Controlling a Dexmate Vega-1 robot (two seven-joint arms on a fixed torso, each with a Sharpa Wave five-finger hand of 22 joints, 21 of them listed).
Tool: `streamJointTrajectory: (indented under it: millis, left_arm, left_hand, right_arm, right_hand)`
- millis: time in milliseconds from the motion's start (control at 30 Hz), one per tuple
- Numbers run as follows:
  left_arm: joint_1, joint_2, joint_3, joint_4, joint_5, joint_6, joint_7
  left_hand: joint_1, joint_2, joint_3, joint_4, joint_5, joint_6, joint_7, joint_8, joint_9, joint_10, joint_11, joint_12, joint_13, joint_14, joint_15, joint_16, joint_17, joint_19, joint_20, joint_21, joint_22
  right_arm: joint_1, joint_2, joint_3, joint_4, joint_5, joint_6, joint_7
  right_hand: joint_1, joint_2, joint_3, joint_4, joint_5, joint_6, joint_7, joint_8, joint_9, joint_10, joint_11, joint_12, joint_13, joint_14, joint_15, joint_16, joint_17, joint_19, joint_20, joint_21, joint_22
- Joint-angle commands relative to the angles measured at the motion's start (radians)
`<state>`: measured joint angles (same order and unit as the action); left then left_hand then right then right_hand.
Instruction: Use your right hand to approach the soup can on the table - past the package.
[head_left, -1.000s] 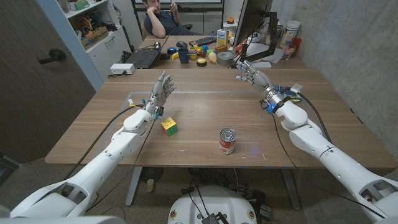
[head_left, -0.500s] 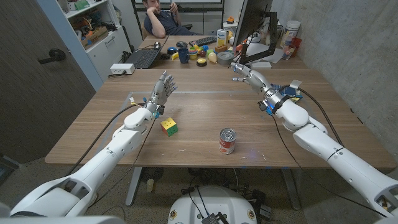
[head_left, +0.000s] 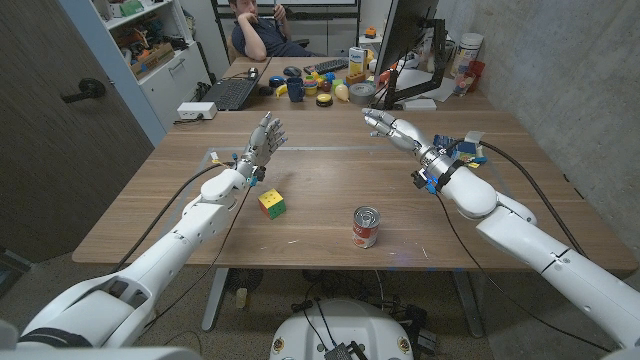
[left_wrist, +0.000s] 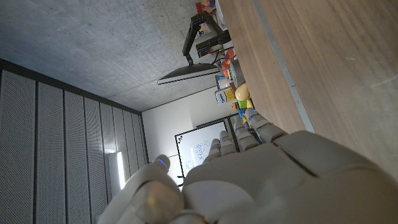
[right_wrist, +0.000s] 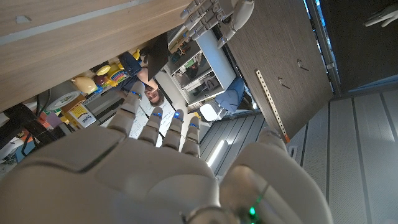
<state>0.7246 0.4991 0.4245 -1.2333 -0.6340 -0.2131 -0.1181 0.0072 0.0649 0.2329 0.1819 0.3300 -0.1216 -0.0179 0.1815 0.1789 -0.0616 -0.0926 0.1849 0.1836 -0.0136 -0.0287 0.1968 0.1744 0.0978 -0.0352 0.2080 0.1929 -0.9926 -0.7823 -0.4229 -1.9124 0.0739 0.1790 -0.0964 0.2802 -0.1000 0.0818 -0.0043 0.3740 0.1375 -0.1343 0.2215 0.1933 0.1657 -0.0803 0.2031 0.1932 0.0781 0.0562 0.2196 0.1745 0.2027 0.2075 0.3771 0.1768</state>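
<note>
The red-and-white upright soup can (head_left: 366, 227) stands near the table's front edge, well nearer the robot than the right hand (head_left: 392, 126). That hand hovers empty, fingers extended and apart, over the far side. Its way to the can runs back toward the robot and slightly leftward.

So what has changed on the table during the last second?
The right hand has swung toward the table's middle, fingers spread, holding nothing. The left hand, the soup can and the colored cube stayed where they were.
</note>
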Motion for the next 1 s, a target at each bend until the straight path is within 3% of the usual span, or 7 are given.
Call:
streamJointTrajectory:
  millis: [33,267,467,567,800,1000]
  left_arm:
    - [-0.039,-0.011,0.010,0.051,-0.004,0.002,-0.044]
    - [-0.061,-0.017,0.016,0.077,-0.004,0.007,-0.065]
    - [-0.076,-0.022,0.021,0.094,-0.002,0.013,-0.075]
    - [-0.086,-0.028,0.024,0.108,-0.002,0.013,-0.083]
    - [-0.106,-0.036,0.032,0.128,0.003,0.020,-0.094]
    - [-0.124,-0.045,0.040,0.150,0.009,0.026,-0.106]
  left_hand:
    - [0.001,0.099,0.003,0.001,0.005,-0.003,-0.002,0.006,0.004,0.000,-0.009,0.003,0.002,0.001,-0.013,0.006,0.005,0.008,-0.004,0.005,0.003]
    - [0.001,0.099,0.003,0.001,0.005,-0.004,-0.002,0.006,0.004,0.001,-0.007,0.003,0.002,0.000,-0.012,0.005,0.005,0.008,-0.003,0.005,0.003]
    - [0.001,0.099,0.003,0.001,0.005,-0.004,-0.001,0.006,0.004,0.001,-0.007,0.003,0.002,0.000,-0.011,0.005,0.005,0.007,-0.002,0.005,0.003]
    - [0.000,0.099,0.002,0.001,0.005,-0.004,-0.001,0.006,0.004,0.001,-0.008,0.003,0.002,-0.001,-0.011,0.005,0.005,0.007,-0.003,0.004,0.003]
    - [0.000,0.099,0.002,0.001,0.005,-0.005,-0.002,0.005,0.004,0.000,-0.008,0.003,0.003,-0.002,-0.011,0.005,0.005,0.007,-0.003,0.004,0.003]
    - [0.000,0.099,0.001,0.002,0.005,-0.006,-0.001,0.005,0.004,0.000,-0.007,0.003,0.003,-0.001,-0.011,0.005,0.005,0.006,-0.002,0.004,0.003]
  right_arm:
    - [-0.054,-0.047,-0.014,-0.170,-0.171,-0.165,-0.056]
    - [-0.079,-0.057,-0.030,-0.237,-0.256,-0.244,-0.077]
    - [-0.112,-0.076,-0.046,-0.319,-0.345,-0.370,-0.081]
    - [-0.121,-0.085,-0.060,-0.361,-0.401,-0.447,-0.074]
    - [-0.109,-0.096,-0.132,-0.454,-0.542,-0.674,0.003]
    - [-0.083,-0.089,-0.213,-0.502,-0.663,-0.819,0.073]
  right_hand:
    - [0.011,-0.002,0.002,-0.007,0.005,-0.003,-0.008,-0.003,0.003,-0.002,-0.008,-0.004,0.003,0.005,-0.009,-0.003,0.003,0.005,0.007,-0.004,0.002]
    - [0.018,-0.004,-0.001,-0.010,0.006,-0.006,-0.018,-0.006,0.004,-0.013,-0.006,-0.009,0.004,0.005,-0.010,-0.005,0.003,0.007,0.008,-0.009,0.001]
    - [0.026,-0.006,-0.004,-0.014,0.008,-0.005,-0.030,-0.006,0.004,-0.014,-0.009,-0.009,0.004,0.013,-0.012,-0.003,0.003,0.012,0.008,-0.012,0.002]
    - [0.031,-0.007,-0.005,-0.017,0.009,-0.007,-0.033,-0.007,0.005,-0.017,0.002,-0.010,0.005,0.014,-0.014,-0.003,0.003,0.015,0.008,-0.014,0.002]
    - [0.049,-0.008,-0.011,-0.025,0.014,-0.030,-0.063,-0.017,0.007,-0.044,0.027,-0.016,0.006,0.008,-0.013,-0.009,0.004,0.025,0.009,-0.023,0.002]
    - [0.057,-0.009,-0.016,-0.028,0.016,-0.045,-0.079,-0.022,0.008,-0.063,0.021,-0.018,0.007,0.008,-0.013,-0.011,0.005,0.030,0.010,-0.030,0.003]
